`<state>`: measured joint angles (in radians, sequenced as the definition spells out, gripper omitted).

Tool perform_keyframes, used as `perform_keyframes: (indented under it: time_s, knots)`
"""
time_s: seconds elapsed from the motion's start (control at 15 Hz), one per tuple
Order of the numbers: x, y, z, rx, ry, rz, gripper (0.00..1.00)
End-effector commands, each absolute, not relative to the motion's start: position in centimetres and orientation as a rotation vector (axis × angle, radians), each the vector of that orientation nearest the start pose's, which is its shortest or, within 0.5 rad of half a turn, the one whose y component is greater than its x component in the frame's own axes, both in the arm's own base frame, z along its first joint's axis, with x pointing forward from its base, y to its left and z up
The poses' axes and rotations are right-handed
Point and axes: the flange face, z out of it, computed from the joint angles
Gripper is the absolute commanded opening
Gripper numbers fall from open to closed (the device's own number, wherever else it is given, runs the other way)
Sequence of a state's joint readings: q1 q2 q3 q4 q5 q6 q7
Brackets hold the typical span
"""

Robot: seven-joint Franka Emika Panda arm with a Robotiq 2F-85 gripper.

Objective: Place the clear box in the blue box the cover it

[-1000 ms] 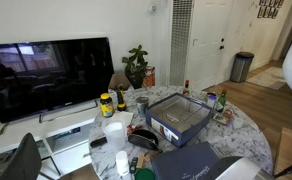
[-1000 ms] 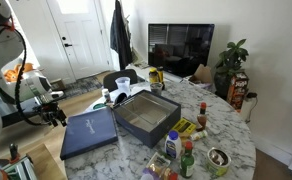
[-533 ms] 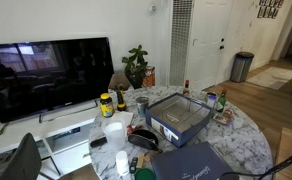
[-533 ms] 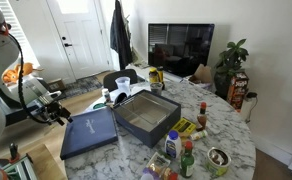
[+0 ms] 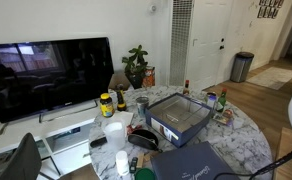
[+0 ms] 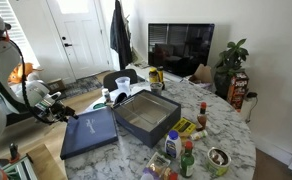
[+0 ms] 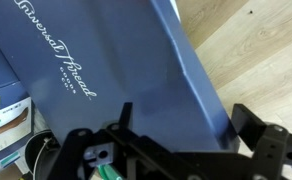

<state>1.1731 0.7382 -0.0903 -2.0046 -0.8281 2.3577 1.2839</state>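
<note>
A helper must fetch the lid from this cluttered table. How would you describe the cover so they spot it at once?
Find the round marble table near the television. At its edge, beside the open blue box, lies the cover. It alone is a flat, closed navy slab with pale script lettering on top; the box is deeper, with a light inside.

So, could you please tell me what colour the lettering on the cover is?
White, against the navy cover; the wrist view shows it best.

Open floor-side room beside the cover [image 6: 91, 133] (bottles [image 6: 184, 152] crowding the blue box [image 6: 146, 118])
</note>
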Motion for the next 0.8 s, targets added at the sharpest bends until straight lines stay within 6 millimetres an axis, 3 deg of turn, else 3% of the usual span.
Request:
perform_keyframes:
  time_s: [0.0,0.07,0.27,0.73]
  knots:
    - [26.7,48.0,4.8,2.413,0.657,0.525,0.90]
    - [26.8,48.0,4.7,2.405,0.652,0.532,0.72]
    - [26.8,47.9,4.8,2.386,0.631,0.537,0.50]
    - [26.5,48.5,7.4,2.410,0.555,0.464,0.14]
